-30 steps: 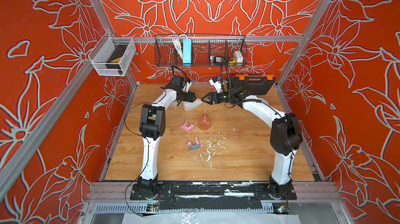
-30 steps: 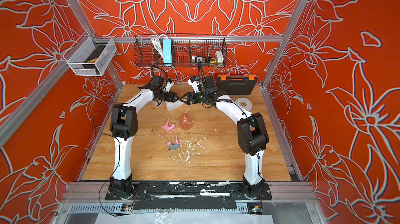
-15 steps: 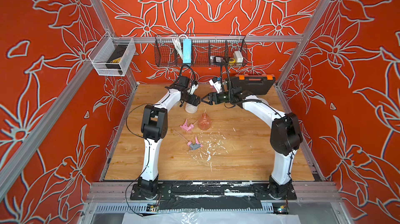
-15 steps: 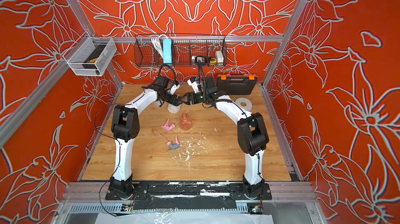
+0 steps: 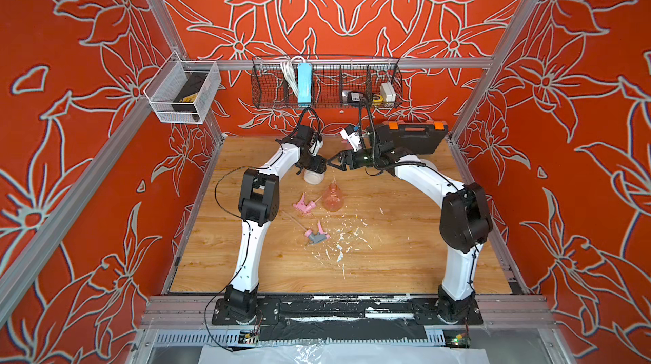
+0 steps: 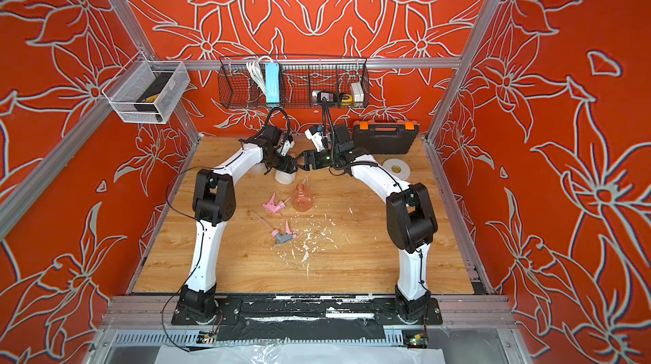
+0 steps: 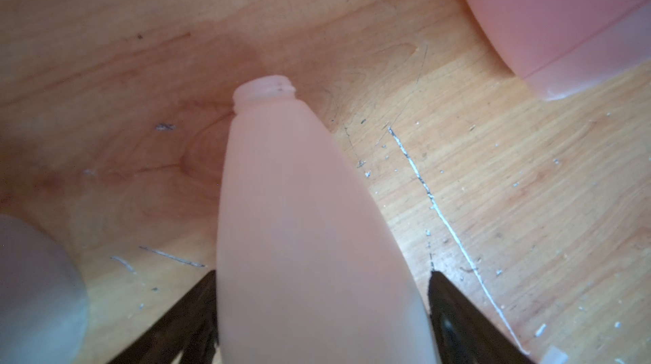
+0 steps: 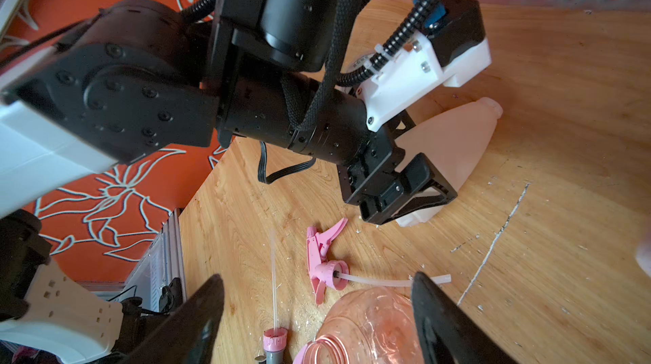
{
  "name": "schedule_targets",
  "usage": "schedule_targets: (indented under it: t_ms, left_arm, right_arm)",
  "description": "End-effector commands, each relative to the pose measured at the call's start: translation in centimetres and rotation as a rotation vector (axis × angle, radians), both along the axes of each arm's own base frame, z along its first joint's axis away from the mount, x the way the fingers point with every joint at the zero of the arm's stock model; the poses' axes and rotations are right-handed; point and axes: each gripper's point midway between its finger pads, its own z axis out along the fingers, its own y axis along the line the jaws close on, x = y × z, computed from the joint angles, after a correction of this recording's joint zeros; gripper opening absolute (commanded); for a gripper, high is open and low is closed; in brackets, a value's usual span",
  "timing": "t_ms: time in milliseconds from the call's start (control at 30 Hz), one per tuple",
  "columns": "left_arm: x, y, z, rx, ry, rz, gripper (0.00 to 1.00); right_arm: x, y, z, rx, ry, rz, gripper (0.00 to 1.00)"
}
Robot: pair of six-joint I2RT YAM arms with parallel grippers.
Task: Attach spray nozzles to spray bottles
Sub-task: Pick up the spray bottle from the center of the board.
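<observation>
Cream-white bottle [image 7: 310, 221] lying flat, clamped by left gripper [image 7: 322, 274]; right gripper [image 8: 317, 276] spread wide, empty; orange bottle [image 8: 370, 327], pink nozzle [image 8: 326, 267] close by, nearer.

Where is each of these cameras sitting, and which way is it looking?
Top views: high above the bases, looking down at the table; left arm, right arm whole.
Left wrist: rides the left arm; left tool clasps the cream-white bottle.
Right wrist: rides the right arm; past the open right tool, the left arm.
Shared: both wrist views show that bottle.
</observation>
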Motion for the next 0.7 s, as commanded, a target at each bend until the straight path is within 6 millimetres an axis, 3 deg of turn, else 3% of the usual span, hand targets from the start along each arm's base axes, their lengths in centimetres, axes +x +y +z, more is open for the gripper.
schedule_targets:
  t_ms: [0,267,467,667]
  left_arm:
    - [-1.5,-0.4,-1.4,-0.018,0.085,0.01,0.79]
    - [-1.6,-0.4,1.6,-0.072,-0.026,-0.025,0.58]
    - [-2.5,0.2,2.6,-0.074,-0.068,-0.025,0.55]
    - [-2.9,-0.2,6.6,-0.12,-0.205,-0.057,0.53]
  right_arm:
    - [-0.5,-0.3,1.2,0.003,-0.036,0.004,0.84]
    - [0.4,-1.4,1.6,-0.038,-0.051,-0.075,0.84]
    - [0.6,-1.6,2.0,-0.04,-0.054,-0.095,0.84]
    - [1.5,-2.7,2.7,-0.082,-0.051,-0.189,0.84]
